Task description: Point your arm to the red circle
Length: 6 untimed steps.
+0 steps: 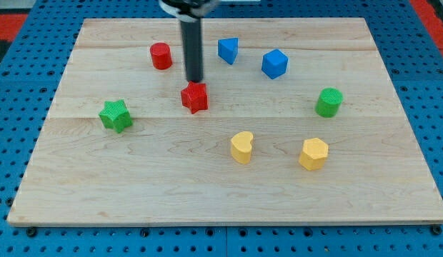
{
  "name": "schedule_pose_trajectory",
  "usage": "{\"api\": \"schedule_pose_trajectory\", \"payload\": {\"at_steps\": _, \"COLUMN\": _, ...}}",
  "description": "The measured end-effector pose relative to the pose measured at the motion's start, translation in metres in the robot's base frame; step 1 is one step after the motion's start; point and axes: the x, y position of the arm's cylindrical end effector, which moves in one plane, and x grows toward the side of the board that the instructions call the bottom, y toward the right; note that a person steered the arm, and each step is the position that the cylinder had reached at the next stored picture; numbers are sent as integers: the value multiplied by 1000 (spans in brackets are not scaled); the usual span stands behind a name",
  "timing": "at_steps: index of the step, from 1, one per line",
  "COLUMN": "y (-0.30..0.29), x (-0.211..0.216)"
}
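Observation:
The red circle (161, 56) is a short red cylinder at the upper left of the wooden board (221, 193). My tip (196, 80) stands just above a red star (195, 98), almost touching its top edge in the view. The tip is to the right of and below the red circle, about a block and a half away from it. The dark rod rises from the tip to the view's top.
A green star (116, 115) is at the left. A blue triangle-like block (228, 51) and a blue cube (274, 63) are at the top. A green cylinder (329, 102) is at the right. A yellow heart (241, 147) and a yellow hexagon (314, 153) are lower.

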Motion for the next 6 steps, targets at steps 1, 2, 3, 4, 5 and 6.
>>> {"api": "schedule_pose_trajectory", "payload": {"at_steps": 1, "y": -68, "x": -16}}
{"api": "schedule_pose_trajectory", "payload": {"at_steps": 2, "y": -148, "x": 10}}
{"api": "schedule_pose_trajectory", "payload": {"at_steps": 3, "y": -155, "x": 82}}
{"api": "schedule_pose_trajectory", "payload": {"at_steps": 4, "y": -114, "x": 133}}
{"api": "schedule_pose_trajectory", "payload": {"at_steps": 5, "y": -30, "x": 133}}
{"api": "schedule_pose_trajectory", "payload": {"at_steps": 6, "y": -116, "x": 130}}
